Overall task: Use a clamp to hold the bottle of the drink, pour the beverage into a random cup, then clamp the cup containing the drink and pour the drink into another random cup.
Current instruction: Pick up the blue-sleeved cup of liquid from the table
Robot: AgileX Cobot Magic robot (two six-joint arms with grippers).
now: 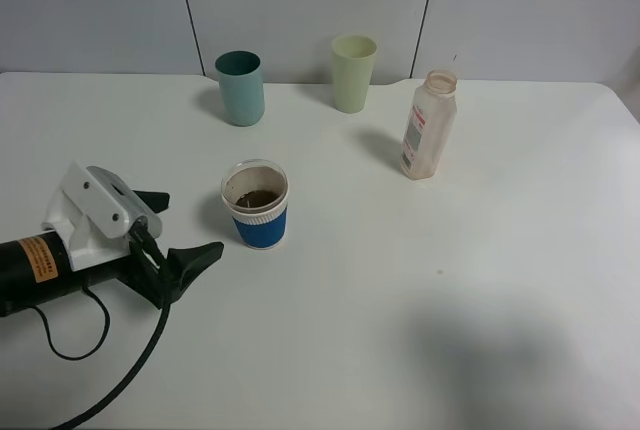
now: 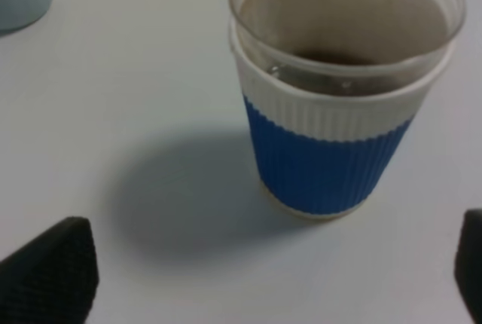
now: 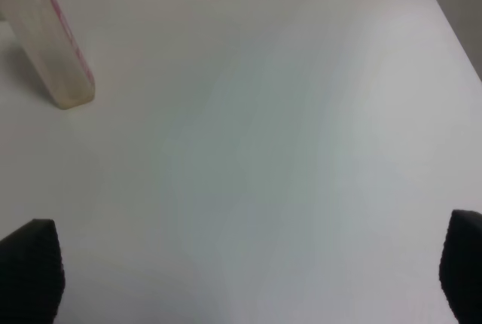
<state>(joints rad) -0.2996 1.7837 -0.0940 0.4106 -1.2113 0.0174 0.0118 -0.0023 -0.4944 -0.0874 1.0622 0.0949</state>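
The left hand (image 1: 178,230) lies low over the surface (image 1: 450,300) with its two black fingers (image 1: 197,254) spread wide apart and nothing between them. It points toward the blue cup (image 1: 256,205), which stands upright just beyond the fingertips, apart from both. In the left wrist view the cup sits ahead of the gap between the fingers, a little toward one side, with its blue ribbed lower body, white ribbed band and clear rim all showing. A shallow pool of brown beverage (image 1: 258,197) lies in the bottom of it. A black cable (image 1: 120,380) trails from the left arm across the surface. The right hand (image 3: 247,267) is likewise wide apart and empty, hanging above a bare stretch of surface. The bottle (image 1: 430,125) stands upright well ahead of it and off to one side, neck open, looking nearly empty. Farther back, near the wall, the teal tumbler (image 1: 240,88) stands upright behind the blue cup, and a yellow-green tumbler (image 1: 353,72) stands between the teal tumbler and the bottle.
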